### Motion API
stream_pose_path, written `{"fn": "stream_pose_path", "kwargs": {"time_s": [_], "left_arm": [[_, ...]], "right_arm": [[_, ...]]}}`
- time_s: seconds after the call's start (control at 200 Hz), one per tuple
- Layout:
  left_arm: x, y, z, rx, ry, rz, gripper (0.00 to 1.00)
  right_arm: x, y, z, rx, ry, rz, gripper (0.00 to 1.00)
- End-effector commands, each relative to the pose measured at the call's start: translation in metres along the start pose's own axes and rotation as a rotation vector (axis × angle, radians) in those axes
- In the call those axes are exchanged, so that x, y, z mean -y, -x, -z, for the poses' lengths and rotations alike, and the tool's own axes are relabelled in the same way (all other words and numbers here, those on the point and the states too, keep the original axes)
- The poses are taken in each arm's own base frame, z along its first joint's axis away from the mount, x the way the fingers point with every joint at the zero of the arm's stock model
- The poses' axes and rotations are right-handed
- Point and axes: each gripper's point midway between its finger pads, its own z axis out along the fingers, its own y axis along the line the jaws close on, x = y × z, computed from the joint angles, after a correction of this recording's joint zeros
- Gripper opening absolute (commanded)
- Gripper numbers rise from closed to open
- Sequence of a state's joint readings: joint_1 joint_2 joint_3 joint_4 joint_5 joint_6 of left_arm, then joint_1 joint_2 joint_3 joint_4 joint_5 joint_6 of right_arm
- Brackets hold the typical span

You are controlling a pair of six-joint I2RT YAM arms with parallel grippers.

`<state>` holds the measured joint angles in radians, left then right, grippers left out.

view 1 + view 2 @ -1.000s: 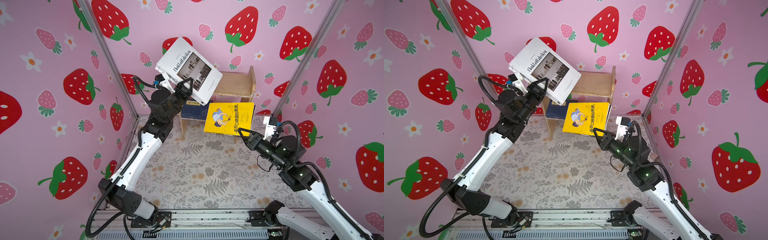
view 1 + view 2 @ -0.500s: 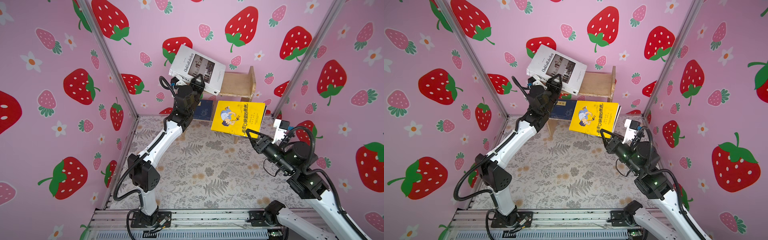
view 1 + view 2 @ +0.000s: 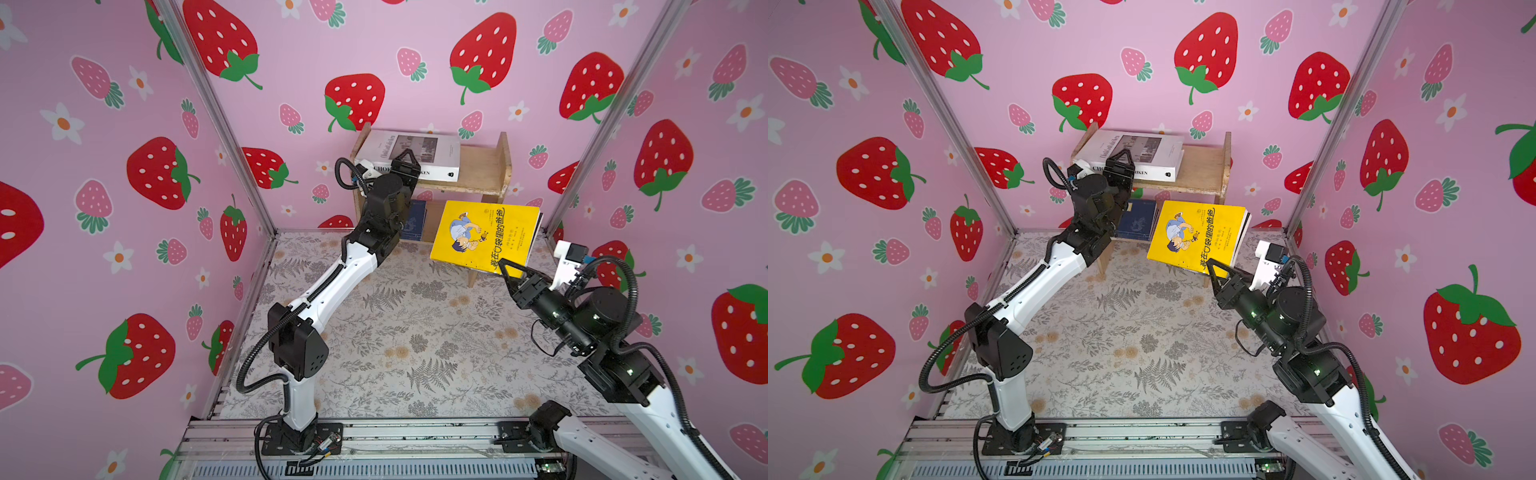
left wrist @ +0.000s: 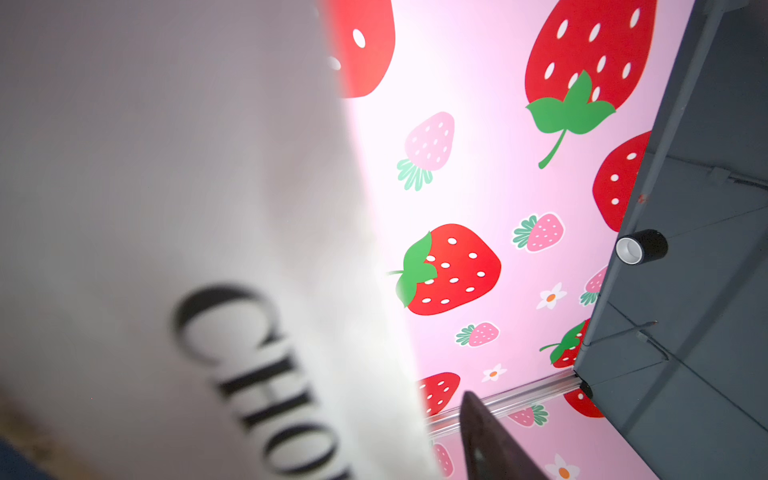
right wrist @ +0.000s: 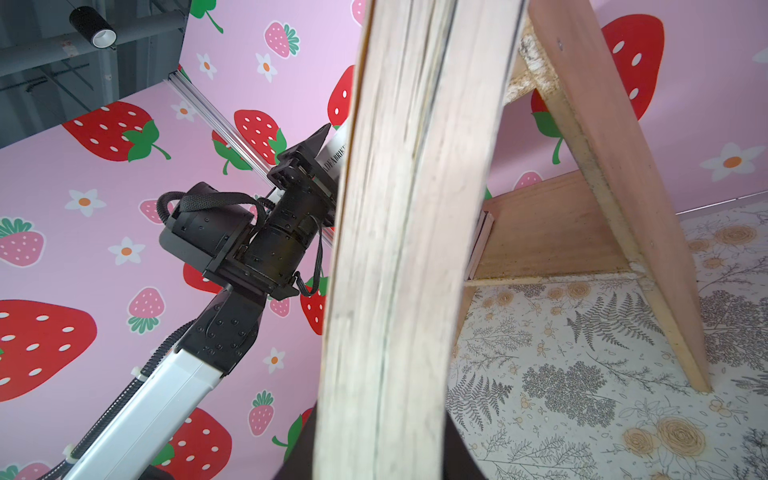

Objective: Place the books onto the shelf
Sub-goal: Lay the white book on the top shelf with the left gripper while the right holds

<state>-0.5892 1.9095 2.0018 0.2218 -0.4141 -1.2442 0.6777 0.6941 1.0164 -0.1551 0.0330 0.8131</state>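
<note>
The left gripper (image 3: 405, 165) straddles the white book (image 3: 419, 147) on the shelf (image 3: 484, 168) top, gripping or released I cannot tell: pull back straight; the right gripper (image 3: 510, 271) clamps the yellow book (image 3: 482, 232)

The walls (image 3: 374, 50) are showing pink with red and pale-pink strawberries, white flowers; the floor cloth (image 3: 415, 353) is showing cream with grey ferns. The shelf (image 3: 482, 166) is reading pale wood, the white book (image 3: 446, 153) is carrying black lettering, the yellow book (image 3: 511, 224) a blue-clad cartoon.
</note>
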Motion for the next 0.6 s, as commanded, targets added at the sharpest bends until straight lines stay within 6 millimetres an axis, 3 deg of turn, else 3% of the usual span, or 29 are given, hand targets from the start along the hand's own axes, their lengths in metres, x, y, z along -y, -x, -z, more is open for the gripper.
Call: {"fn": "stream_pose_path", "kwargs": {"time_s": [0.0,0.34,0.455,0.595], "left_arm": [[0.040,0.030,0.014,0.076,-0.053,0.045,0.79],[0.020,0.023,0.023,0.025,0.016,0.012,1.00],[0.014,0.013,0.031,-0.048,0.050,-0.031,0.99],[0.005,0.016,0.043,-0.075,0.108,-0.104,0.99]], "right_arm": [[-0.045,0.064,0.029,0.221,0.149,0.004,0.00],[-0.044,0.065,0.035,0.237,0.146,0.003,0.00],[-0.044,0.065,0.034,0.237,0.148,0.006,0.00],[-0.046,0.065,0.033,0.241,0.163,0.002,0.00]]}}
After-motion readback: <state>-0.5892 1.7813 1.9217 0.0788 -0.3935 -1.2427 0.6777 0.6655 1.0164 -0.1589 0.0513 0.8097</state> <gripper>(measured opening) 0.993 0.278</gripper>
